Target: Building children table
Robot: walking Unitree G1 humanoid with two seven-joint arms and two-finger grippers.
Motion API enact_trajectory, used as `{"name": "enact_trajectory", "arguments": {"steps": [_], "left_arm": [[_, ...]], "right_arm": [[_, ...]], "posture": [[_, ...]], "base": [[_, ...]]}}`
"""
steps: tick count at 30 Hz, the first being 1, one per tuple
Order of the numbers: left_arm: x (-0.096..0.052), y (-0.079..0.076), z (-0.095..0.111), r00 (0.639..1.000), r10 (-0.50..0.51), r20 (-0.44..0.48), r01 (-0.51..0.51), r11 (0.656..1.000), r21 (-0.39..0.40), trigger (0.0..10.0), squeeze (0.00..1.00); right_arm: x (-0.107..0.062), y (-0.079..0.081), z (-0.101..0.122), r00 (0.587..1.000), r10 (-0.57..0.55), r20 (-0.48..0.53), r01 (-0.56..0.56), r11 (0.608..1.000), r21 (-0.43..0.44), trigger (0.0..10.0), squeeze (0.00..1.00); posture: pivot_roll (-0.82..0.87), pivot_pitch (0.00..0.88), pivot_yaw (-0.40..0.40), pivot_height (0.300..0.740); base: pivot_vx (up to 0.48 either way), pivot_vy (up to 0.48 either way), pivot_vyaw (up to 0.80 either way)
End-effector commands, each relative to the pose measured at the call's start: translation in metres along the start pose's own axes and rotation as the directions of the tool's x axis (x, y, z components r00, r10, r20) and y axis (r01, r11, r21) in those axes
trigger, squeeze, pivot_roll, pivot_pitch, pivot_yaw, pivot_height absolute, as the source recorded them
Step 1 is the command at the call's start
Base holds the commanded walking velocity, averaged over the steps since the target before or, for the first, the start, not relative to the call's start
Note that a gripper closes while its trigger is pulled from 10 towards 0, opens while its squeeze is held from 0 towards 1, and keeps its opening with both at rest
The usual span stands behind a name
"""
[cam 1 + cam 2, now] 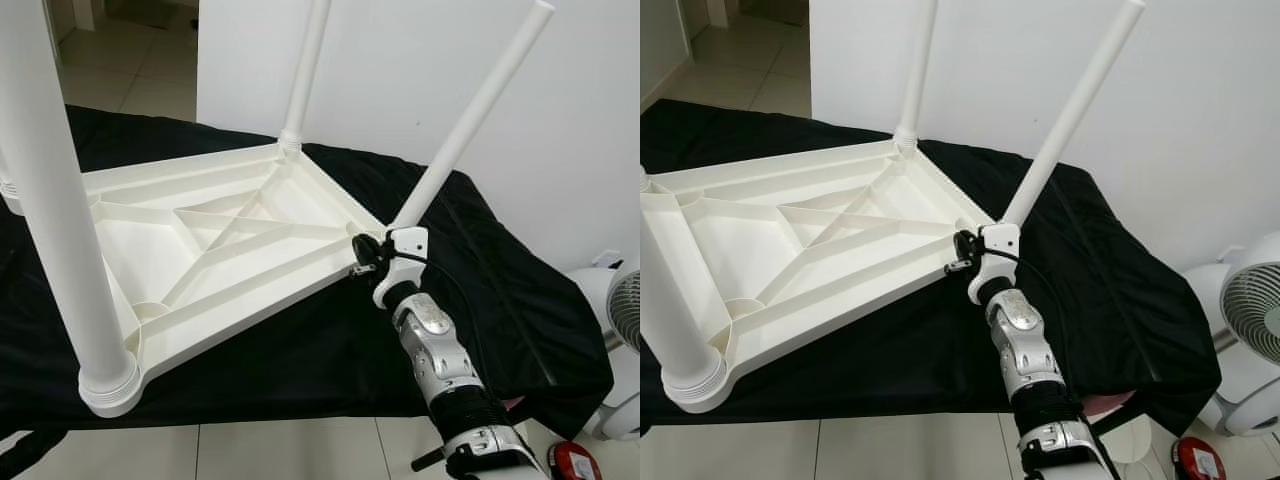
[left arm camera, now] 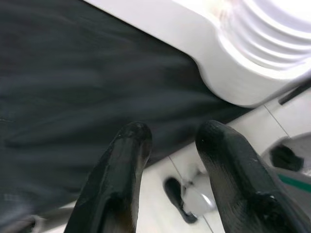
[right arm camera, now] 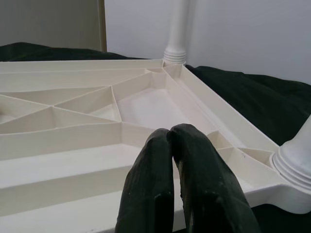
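Observation:
A white plastic table top (image 1: 215, 250) lies upside down on a black cloth (image 1: 330, 350), ribs facing up. One leg (image 1: 45, 190) stands in the near left corner, and another (image 1: 305, 70) in the far corner. A third leg (image 1: 475, 110) leans out to the right from the right corner; its ringed base (image 3: 297, 162) appears in the right wrist view. My right gripper (image 1: 362, 258) is at the table's rim beside that corner, with its fingers (image 3: 194, 165) shut and nothing between them. My left gripper (image 2: 170, 133) hangs open below the near corner's leg collar (image 2: 265, 48).
A white fan (image 1: 1245, 335) stands on the tiled floor to the right, with a red object (image 1: 572, 462) near it. A white wall (image 1: 420, 60) runs behind the table. Tiled floor continues through an opening at the back left.

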State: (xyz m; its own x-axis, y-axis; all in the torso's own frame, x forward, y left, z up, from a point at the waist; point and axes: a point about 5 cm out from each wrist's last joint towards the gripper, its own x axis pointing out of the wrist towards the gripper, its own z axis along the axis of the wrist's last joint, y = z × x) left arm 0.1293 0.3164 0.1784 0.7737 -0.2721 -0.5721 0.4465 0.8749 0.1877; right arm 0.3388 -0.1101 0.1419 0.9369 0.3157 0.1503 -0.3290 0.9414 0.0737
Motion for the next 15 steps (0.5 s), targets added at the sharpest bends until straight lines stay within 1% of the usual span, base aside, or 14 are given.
{"name": "enact_trajectory", "arguments": {"steps": [1, 2, 3, 4, 5, 6, 7, 8, 9, 10, 12, 15], "left_arm": [[-0.001, 0.004, 0.001, 1.0, 0.03, 0.001, -0.03, 0.999, 0.022, 10.0, 0.0], [0.003, 0.013, 0.006, 0.995, 0.093, 0.034, -0.094, 0.995, 0.027, 10.0, 0.0], [0.003, 0.013, 0.006, 0.995, 0.093, 0.034, -0.094, 0.995, 0.027, 10.0, 0.0], [0.01, 0.022, 0.014, 0.981, 0.17, 0.091, -0.172, 0.985, 0.02, 10.0, 0.0], [0.01, 0.022, 0.014, 0.981, 0.17, 0.091, -0.172, 0.985, 0.02, 10.0, 0.0], [0.017, 0.028, 0.022, 0.963, 0.22, 0.153, -0.222, 0.975, -0.002, 10.0, 0.0], [0.017, 0.028, 0.022, 0.963, 0.22, 0.153, -0.222, 0.975, -0.002, 10.0, 0.0], [0.025, 0.031, 0.031, 0.938, 0.268, 0.218, -0.267, 0.963, -0.035, 10.0, 0.0], [0.036, 0.024, 0.052, 0.898, 0.274, 0.345, -0.272, 0.961, -0.056, 10.0, 0.0], [0.036, 0.024, 0.052, 0.898, 0.274, 0.345, -0.272, 0.961, -0.056, 10.0, 0.0], [0.043, 0.014, 0.063, 0.882, 0.238, 0.407, -0.231, 0.971, -0.066, 10.0, 0.0], [0.049, 0.008, 0.067, 0.878, 0.209, 0.432, -0.191, 0.978, -0.084, 10.0, 0.0]], "right_arm": [[-0.001, -0.007, -0.001, 1.0, -0.028, 0.0, 0.028, 1.0, 0.0, 10.0, 0.0], [-0.002, -0.008, -0.001, 0.999, -0.033, 0.002, 0.033, 0.999, 0.001, 10.0, 0.0], [-0.002, -0.008, -0.001, 0.999, -0.033, 0.002, 0.033, 0.999, 0.001, 10.0, 0.0], [-0.002, -0.009, -0.001, 0.999, -0.038, 0.003, 0.038, 0.999, 0.002, 10.0, 0.0], [-0.002, -0.009, -0.001, 0.999, -0.038, 0.003, 0.038, 0.999, 0.002, 10.0, 0.0], [-0.002, -0.009, -0.001, 0.999, -0.041, 0.004, 0.041, 0.999, 0.002, 10.0, 0.0], [-0.002, -0.009, -0.001, 0.999, -0.041, 0.004, 0.041, 0.999, 0.002, 10.0, 0.0], [-0.003, -0.009, -0.001, 0.999, -0.045, 0.004, 0.045, 0.999, 0.002, 10.0, 0.0], [-0.004, -0.009, -0.002, 0.998, -0.056, 0.002, 0.056, 0.998, 0.001, 10.0, 0.0], [-0.004, -0.009, -0.002, 0.998, -0.056, 0.002, 0.056, 0.998, 0.001, 10.0, 0.0], [-0.005, -0.01, -0.002, 0.998, -0.06, 0.002, 0.06, 0.998, 0.0, 10.0, 0.0], [-0.005, -0.01, -0.002, 0.998, -0.063, 0.001, 0.063, 0.998, -0.001, 10.0, 0.0]], "posture": [[0.21, 0.0, -0.205, 0.74], [0.2, 0.0, -0.197, 0.74], [0.2, 0.0, -0.197, 0.74], [0.2, 0.0, -0.197, 0.74], [0.2, 0.0, -0.197, 0.74], [0.2, 0.0, -0.197, 0.74], [0.2, 0.0, -0.197, 0.74], [0.18, 0.0, -0.186, 0.74], [0.17, 0.0, -0.18, 0.74], [0.17, 0.0, -0.18, 0.74], [0.17, 0.0, -0.175, 0.74], [0.16, 0.0, -0.17, 0.74]], "base": [[0.0, 0.0, 0.0], [0.0, 0.0, 0.0], [0.0, 0.0, 0.0], [0.0, 0.0, 0.0], [0.0, 0.0, 0.0], [0.0, 0.0, 0.0], [0.0, 0.0, 0.0], [0.0, 0.0, 0.0], [0.0, 0.0, 0.0], [0.0, 0.0, 0.0], [0.0, 0.0, 0.0], [0.0, 0.0, 0.0]]}}
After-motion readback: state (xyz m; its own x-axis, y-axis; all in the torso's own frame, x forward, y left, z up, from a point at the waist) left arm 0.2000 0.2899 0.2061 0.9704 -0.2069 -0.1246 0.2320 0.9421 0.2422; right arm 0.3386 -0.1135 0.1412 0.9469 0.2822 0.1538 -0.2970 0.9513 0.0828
